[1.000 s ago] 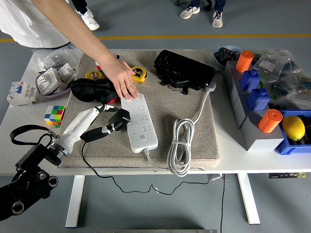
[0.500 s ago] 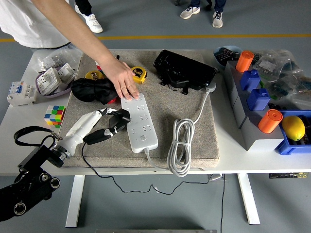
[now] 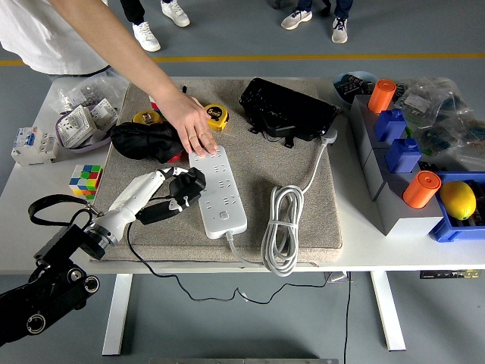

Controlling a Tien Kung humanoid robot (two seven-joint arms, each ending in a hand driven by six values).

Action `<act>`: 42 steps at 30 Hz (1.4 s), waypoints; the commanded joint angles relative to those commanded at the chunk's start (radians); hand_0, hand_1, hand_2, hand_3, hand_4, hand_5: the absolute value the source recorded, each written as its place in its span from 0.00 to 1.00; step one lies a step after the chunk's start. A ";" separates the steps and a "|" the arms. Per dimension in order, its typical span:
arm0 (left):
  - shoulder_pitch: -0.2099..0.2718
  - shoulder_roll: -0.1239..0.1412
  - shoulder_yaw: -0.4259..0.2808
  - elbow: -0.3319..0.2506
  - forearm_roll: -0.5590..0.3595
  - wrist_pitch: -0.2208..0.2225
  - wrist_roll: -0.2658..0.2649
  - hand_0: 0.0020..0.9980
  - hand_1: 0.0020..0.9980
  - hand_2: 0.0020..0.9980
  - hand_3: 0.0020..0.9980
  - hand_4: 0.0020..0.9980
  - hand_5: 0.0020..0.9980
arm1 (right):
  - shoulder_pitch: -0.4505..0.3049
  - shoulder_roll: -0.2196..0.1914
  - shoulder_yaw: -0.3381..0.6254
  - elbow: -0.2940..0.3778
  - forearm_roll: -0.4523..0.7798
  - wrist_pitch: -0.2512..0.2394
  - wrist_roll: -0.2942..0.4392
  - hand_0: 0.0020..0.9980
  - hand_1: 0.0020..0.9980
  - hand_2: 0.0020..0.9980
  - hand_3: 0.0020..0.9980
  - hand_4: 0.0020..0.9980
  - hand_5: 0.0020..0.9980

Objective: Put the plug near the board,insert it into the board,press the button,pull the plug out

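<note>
Grey floor with a yellow line runs behind a white table [image 3: 23, 178] carrying a beige mat [image 3: 295, 163]. At mid-frame the white power strip [image 3: 217, 191] lies with its long axis running from upper left to lower right, pinned at its upper end by a person's hand [image 3: 193, 125]. Left of centre, the left hand [image 3: 163, 196] grips the black plug [image 3: 189, 186], which touches the strip's left edge, so the sockets lie just to its right. No right hand shows.
</note>
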 joint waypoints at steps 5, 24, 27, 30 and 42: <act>-0.009 -0.002 0.011 -0.006 -0.004 0.001 -0.001 0.77 0.77 0.76 0.73 0.89 0.96 | 0.001 -0.001 0.001 0.000 -0.001 0.000 0.001 0.62 0.67 0.69 0.59 1.00 0.53; -0.047 -0.012 0.046 -0.021 0.005 -0.001 0.007 0.76 0.77 0.75 0.73 0.89 0.96 | 0.000 -0.001 -0.002 0.000 0.002 0.001 0.003 0.62 0.67 0.68 0.59 1.00 0.52; -0.054 -0.012 0.052 -0.023 0.009 -0.002 0.010 0.76 0.77 0.75 0.73 0.89 0.96 | 0.002 -0.001 -0.002 0.000 0.003 0.002 0.003 0.62 0.67 0.68 0.59 1.00 0.52; -0.060 -0.011 0.059 -0.023 0.010 -0.004 0.014 0.76 0.77 0.75 0.73 0.89 0.96 | 0.002 -0.001 0.000 0.001 0.003 0.002 0.004 0.62 0.67 0.68 0.59 1.00 0.52; -0.081 -0.018 0.081 -0.022 0.013 -0.010 0.025 0.75 0.76 0.74 0.72 0.89 0.95 | 0.002 -0.001 0.001 0.001 0.004 0.002 0.005 0.62 0.67 0.68 0.59 1.00 0.52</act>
